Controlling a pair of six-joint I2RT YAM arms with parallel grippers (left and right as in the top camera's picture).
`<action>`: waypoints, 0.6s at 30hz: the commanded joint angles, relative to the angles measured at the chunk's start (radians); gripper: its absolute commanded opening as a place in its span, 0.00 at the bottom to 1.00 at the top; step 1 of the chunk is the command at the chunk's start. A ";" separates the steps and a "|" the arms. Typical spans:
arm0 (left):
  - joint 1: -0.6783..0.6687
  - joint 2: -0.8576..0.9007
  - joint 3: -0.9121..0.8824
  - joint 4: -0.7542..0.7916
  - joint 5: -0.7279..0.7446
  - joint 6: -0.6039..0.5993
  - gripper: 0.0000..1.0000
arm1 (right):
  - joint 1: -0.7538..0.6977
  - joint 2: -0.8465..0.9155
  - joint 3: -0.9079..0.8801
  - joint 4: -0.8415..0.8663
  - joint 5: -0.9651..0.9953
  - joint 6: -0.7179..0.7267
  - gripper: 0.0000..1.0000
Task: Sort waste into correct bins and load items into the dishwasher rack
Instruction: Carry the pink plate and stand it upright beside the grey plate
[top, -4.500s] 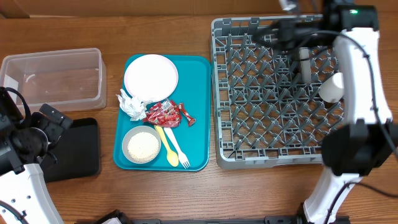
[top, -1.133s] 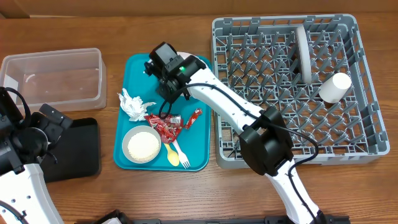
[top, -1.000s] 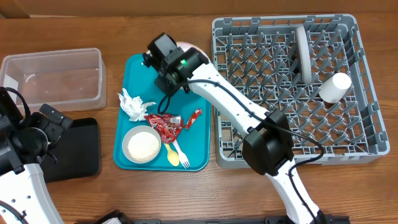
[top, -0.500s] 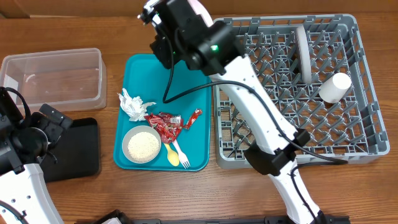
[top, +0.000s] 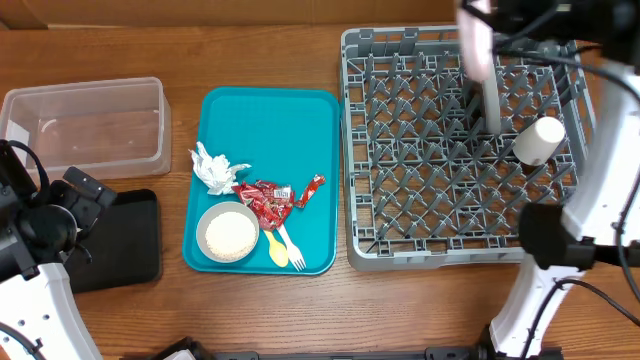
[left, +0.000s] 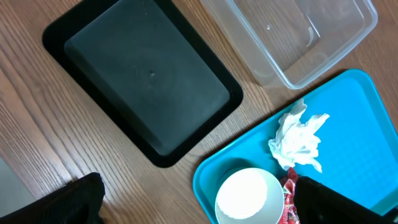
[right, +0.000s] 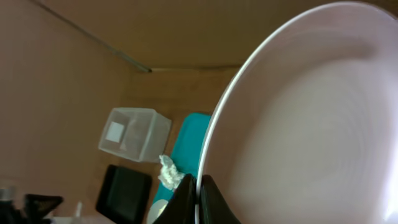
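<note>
Setting: robotics lab bench w/ staged dish-clearing props.

Evidence:
- Plain wood table (top: 270, 310). Brown cardboard-like wall (top: 200, 10) along far edge. Right wrist view shows this brown wall (right: 62, 74) meeting at a corner.
- White-link left arm (top: 40, 310) stands near left, right arm (top: 530, 305) near right.
- Props l-to-r: clear tub (top: 80, 88) & black tray (top: 125, 240), teal tray (top: 290, 130), grey dishwasher rack (top: 350, 150).

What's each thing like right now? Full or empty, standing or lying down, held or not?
clear tub, empty
black tray, empty
napkin, crumpled, on the teal tray
bowl, upright, full of white grains
cup, lying on its side in the rack
grey plate, standing on edge in the rack
white plate, held on edge by the right tool
left tool, open, holding nothing
</note>
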 joint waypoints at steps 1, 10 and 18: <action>0.004 0.002 0.016 0.000 0.005 -0.017 1.00 | -0.053 -0.018 0.019 -0.033 -0.157 -0.018 0.04; 0.004 0.002 0.016 0.000 0.005 -0.017 1.00 | -0.015 -0.016 -0.116 -0.052 -0.185 -0.082 0.04; 0.004 0.002 0.016 0.000 0.005 -0.017 1.00 | -0.015 -0.016 -0.437 0.017 -0.135 -0.188 0.04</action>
